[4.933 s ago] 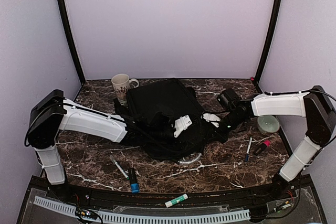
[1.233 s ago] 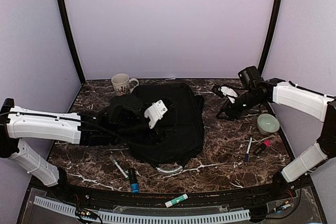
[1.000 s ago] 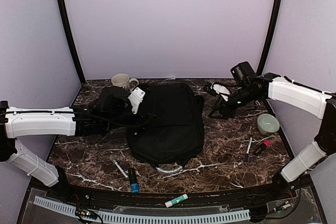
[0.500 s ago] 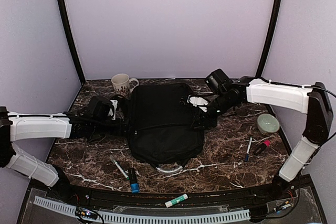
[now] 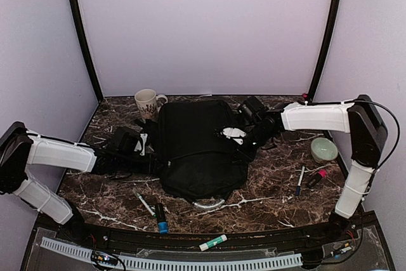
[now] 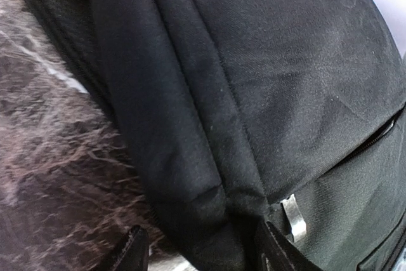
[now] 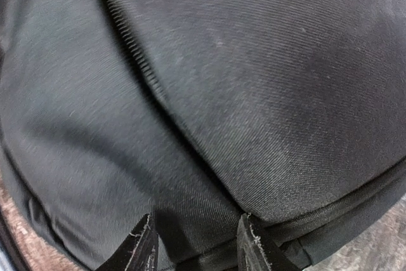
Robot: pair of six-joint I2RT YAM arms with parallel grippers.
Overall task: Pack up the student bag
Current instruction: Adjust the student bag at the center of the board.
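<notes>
Now the left claw [image 6: 203, 255] straddles the bag's [image 5: 196, 150] left edge fold and the right claw [image 7: 196, 245] its right seam, both half-spread; whether either truly pinches I cannot tell. Bag lies flat at the middle of the table [image 5: 273, 182]: seat fabric deep, then lift.

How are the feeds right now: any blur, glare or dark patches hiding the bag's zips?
Top external: even light, no glare, sharp, but the student bag reads as one black mass with little detail. Left wrist: the fabric is sharp, a silver tab catches light, and the marble table is smeared by blur. Right wrist: the bag fills the frame, its zip line is readable, slightly soft.
</notes>
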